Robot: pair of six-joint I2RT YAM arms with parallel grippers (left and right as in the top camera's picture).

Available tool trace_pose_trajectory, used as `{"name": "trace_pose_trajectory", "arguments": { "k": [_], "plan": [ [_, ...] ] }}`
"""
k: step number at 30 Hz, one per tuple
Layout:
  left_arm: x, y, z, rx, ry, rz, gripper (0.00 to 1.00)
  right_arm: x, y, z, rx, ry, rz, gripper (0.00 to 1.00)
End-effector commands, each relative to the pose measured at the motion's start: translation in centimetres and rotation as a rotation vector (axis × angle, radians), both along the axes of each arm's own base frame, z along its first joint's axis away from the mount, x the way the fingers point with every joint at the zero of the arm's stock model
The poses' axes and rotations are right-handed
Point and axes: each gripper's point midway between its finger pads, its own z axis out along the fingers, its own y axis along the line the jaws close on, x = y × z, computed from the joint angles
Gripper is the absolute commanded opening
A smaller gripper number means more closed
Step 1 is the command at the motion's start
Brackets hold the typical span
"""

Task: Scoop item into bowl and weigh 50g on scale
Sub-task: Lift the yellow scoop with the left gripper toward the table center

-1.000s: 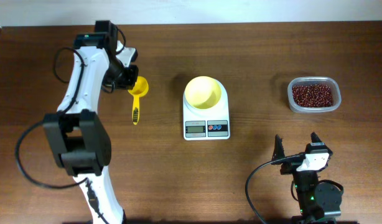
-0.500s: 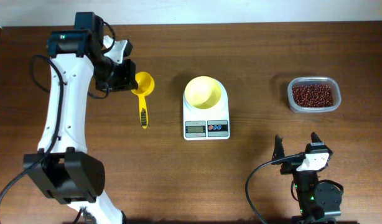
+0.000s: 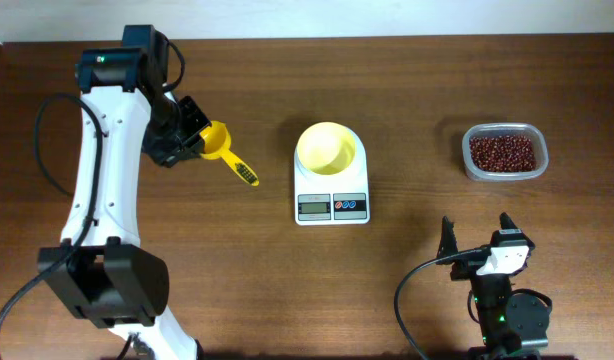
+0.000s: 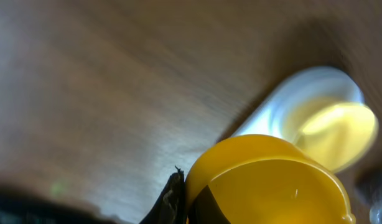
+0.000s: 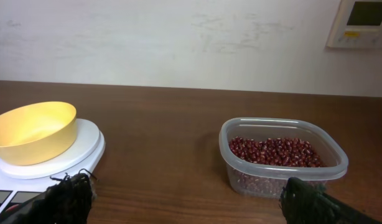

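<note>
My left gripper (image 3: 192,141) is shut on the cup end of a yellow scoop (image 3: 225,151), lifted off the table, its handle pointing down-right. In the left wrist view the scoop cup (image 4: 265,180) fills the bottom, one jaw against it. The pale yellow bowl (image 3: 326,148) sits empty on the white scale (image 3: 331,205), also blurred in the left wrist view (image 4: 331,127). Red-brown beans (image 3: 502,152) lie in a clear tub (image 3: 474,171) at the right, also in the right wrist view (image 5: 275,151). My right gripper (image 3: 477,238) is open and empty near the front edge.
The brown table (image 3: 237,260) runs to a pale wall at the back. In the right wrist view the bowl (image 5: 32,132) and scale (image 5: 51,165) lie to the left and the tub (image 5: 283,173) to the right of my open fingers.
My left gripper has taken hold of the scoop, lifted it and swung its handle from pointing down to pointing down-right. The right arm has not moved.
</note>
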Motion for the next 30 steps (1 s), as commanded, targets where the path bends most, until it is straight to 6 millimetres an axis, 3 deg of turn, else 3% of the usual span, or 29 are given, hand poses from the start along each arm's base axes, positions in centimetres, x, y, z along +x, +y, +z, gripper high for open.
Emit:
{"name": "trace_pose_trajectory", "arguments": {
  "k": [1,7,12,23,30],
  "plan": [
    [-0.6,1.0,0.8,0.124,0.013,0.219,0.0,0.0,0.1,-0.3,-0.007,0.006,0.005,0.99],
    [-0.6,-0.3,1.0,0.246,-0.017,0.323,0.0,0.0,0.1,-0.3,-0.007,0.006,0.005,0.99],
    [-0.7,-2.4,1.0,0.246,-0.031,0.29,0.0,0.0,0.1,-0.2,-0.007,0.004,0.006,0.99],
    [-0.7,-2.5,1.0,0.246,-0.03,0.287,0.0,-0.2,1.0,0.7,0.063,-0.013,0.054,0.99],
    [-0.7,-2.6,1.0,0.242,-0.029,0.286,0.0,-1.9,1.0,5.3,0.098,0.078,0.054,0.99]
  ]
}}
